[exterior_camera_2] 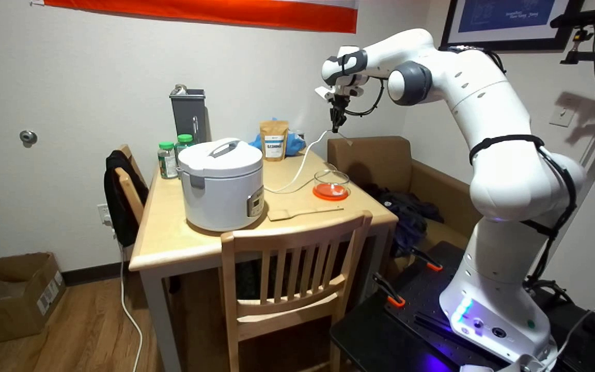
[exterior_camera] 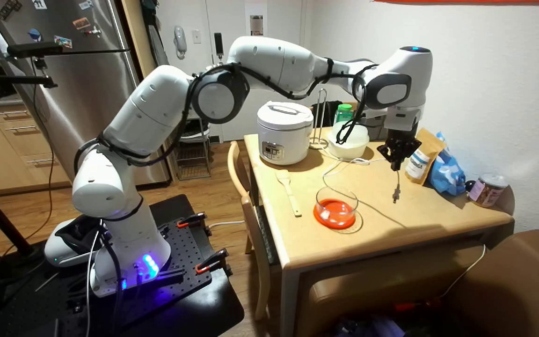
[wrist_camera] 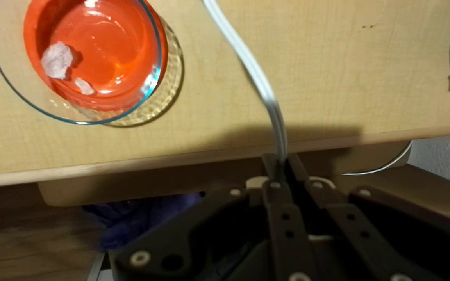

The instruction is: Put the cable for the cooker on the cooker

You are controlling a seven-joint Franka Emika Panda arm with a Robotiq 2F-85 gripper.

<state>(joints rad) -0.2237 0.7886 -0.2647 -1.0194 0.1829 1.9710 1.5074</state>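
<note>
Wrist view: the gripper (wrist_camera: 282, 162) pinches tight on a white cable (wrist_camera: 267, 91), which curves past a glass bowl (wrist_camera: 150, 84). In an exterior view, its plug (exterior_camera: 396, 193) dangles below, and the cooker (exterior_camera: 284, 133) stands well apart, farther back on the table (exterior_camera: 372, 187). Carrying the cable high should keep the plug off the bowl before a gentle lowering onto the cooker.

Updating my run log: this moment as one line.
jaws: shut on cable; plug: hanging; cooker: on table; placement: not yet done
</note>
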